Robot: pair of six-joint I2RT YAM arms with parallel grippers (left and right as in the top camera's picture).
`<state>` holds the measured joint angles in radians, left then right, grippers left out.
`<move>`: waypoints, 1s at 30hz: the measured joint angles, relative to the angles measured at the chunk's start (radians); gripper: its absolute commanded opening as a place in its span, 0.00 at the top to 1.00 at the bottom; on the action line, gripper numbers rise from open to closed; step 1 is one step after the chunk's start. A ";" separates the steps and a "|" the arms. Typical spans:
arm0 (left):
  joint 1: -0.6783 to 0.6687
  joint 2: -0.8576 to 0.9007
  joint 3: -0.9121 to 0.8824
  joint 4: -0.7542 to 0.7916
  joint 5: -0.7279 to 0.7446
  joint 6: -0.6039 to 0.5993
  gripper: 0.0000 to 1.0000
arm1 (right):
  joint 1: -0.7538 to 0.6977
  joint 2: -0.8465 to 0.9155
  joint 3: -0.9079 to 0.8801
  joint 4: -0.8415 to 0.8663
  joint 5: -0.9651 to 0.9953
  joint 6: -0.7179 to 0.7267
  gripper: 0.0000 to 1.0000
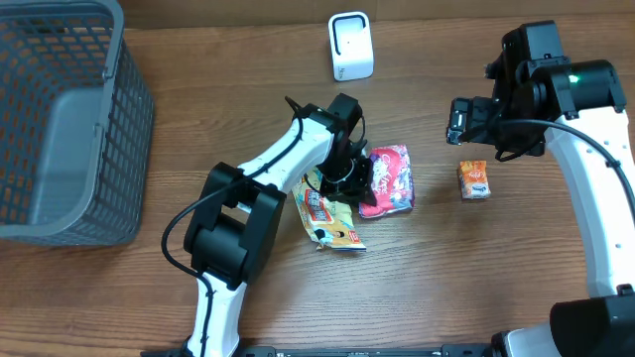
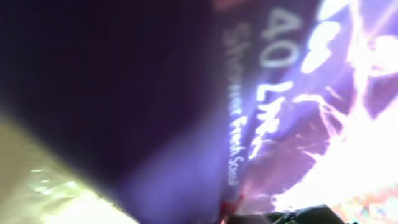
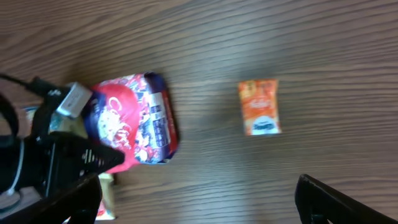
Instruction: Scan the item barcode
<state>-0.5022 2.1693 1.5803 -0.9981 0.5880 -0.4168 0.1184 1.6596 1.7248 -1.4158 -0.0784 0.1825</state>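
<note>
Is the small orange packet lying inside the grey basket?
No, the orange packet lies on the wooden table, well apart from the grey basket.

**Item and Scanner: Position and Condition**

The pink and red glossy packet of liners lies flat on the wooden table near its centre, printed face up, with a dark blue and white printed panel along one edge. The left gripper point(image 1: 349, 177) is clamped on its left edge. At close range the film point(image 2: 298, 93) shows purple with white lettering. The white box-shaped barcode scanner point(image 1: 350, 45) stands at the far table edge, well apart from the packet.
</note>
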 measured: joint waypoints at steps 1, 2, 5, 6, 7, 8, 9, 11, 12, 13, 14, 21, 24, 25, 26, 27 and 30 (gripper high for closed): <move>0.008 0.000 0.000 -0.006 0.005 0.000 0.96 | 0.000 0.005 0.000 0.001 -0.015 0.000 0.00; 0.018 0.000 0.000 -0.015 0.014 0.001 0.96 | 0.000 0.014 0.000 0.002 -0.032 0.000 0.00; 0.064 0.000 0.000 -0.053 0.045 0.005 0.96 | 0.000 0.052 -0.003 0.028 -0.083 0.000 0.00; 0.080 0.000 0.000 -0.062 0.050 0.006 0.96 | 0.000 0.066 -0.012 0.049 -0.101 0.000 0.00; 0.099 0.000 0.000 -0.074 0.052 0.007 0.96 | 0.000 0.083 -0.028 0.075 -0.126 0.000 0.00; 0.111 0.000 0.000 -0.080 0.053 0.008 0.96 | 0.000 0.097 -0.045 0.098 -0.148 0.000 0.00; 0.124 0.000 0.000 -0.085 0.051 0.008 0.95 | 0.000 0.117 -0.080 0.141 -0.185 0.000 0.00; 0.146 0.000 0.000 -0.090 0.044 0.008 0.94 | 0.000 0.142 -0.143 0.223 -0.252 0.000 0.00; 0.151 0.000 0.000 -0.093 0.040 0.008 0.94 | 0.000 0.153 -0.184 0.274 -0.294 0.000 0.00; 0.156 0.000 0.000 -0.096 0.036 0.008 0.94 | 0.000 0.163 -0.224 0.320 -0.336 0.001 0.00; 0.156 0.000 0.000 -0.097 0.034 0.008 0.94 | 0.000 0.167 -0.269 0.373 -0.382 0.001 0.00; 0.155 0.000 0.000 -0.098 0.029 0.007 0.95 | 0.000 0.170 -0.550 0.781 -0.611 0.053 0.06; 0.155 0.000 0.000 -0.099 0.029 0.003 0.95 | 0.003 0.171 -0.660 0.949 -0.652 0.138 0.07; 0.155 0.000 0.000 -0.099 0.028 0.000 0.96 | 0.006 0.171 -0.695 1.001 -0.661 0.169 0.07; 0.155 0.000 0.000 -0.099 0.028 -0.002 0.95 | 0.010 0.171 -0.720 1.036 -0.666 0.194 0.07; 0.155 0.000 0.000 -0.099 0.028 -0.003 0.95 | 0.017 0.171 -0.745 1.073 -0.670 0.219 0.07; 0.149 0.000 0.000 -0.102 0.026 -0.006 0.96 | 0.053 0.171 -0.780 1.121 -0.674 0.269 0.08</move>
<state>-0.3531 2.1693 1.5806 -1.1000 0.6144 -0.4229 0.1715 1.8301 0.9451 -0.2947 -0.7525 0.4515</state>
